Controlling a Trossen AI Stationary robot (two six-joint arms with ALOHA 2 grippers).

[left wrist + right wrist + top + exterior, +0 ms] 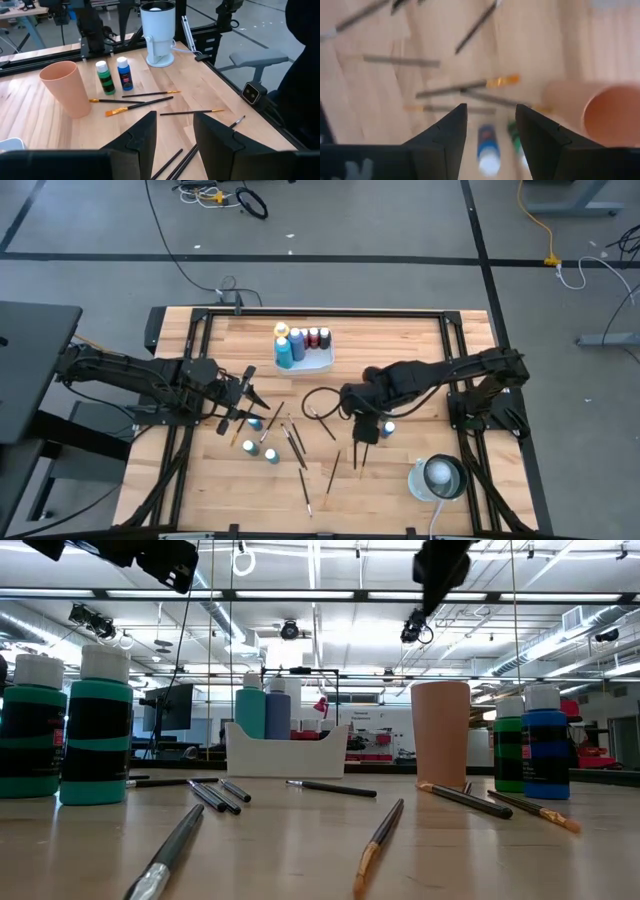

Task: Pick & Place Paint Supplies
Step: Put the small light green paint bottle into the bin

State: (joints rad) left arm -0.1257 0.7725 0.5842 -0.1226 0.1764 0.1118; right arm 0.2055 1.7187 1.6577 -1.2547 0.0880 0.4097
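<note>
Thin paintbrushes [297, 442] lie scattered flat on the wooden table. Three teal paint bottles [257, 437] stand upright at the left centre. A blue bottle [124, 73] and a green bottle [105, 77] stand beside the orange-brown cup [62, 87]. More bottles [300, 340] stand in the white tray [322, 362] at the far centre. My left gripper [175, 135] hovers open above the table, left of the brushes [245, 392]. My right gripper [490, 132] hangs open, pointing down over the blue bottle [487, 150] and the cup [600, 110]. In the high view my right arm hides the cup.
A white round device [440, 477] with a cable stands at the near right corner. A dark cable loop [318, 398] hangs from my right arm above the table. Black frame rails [320, 311] run along the table's edges. Bare wood shows at the far left and far right.
</note>
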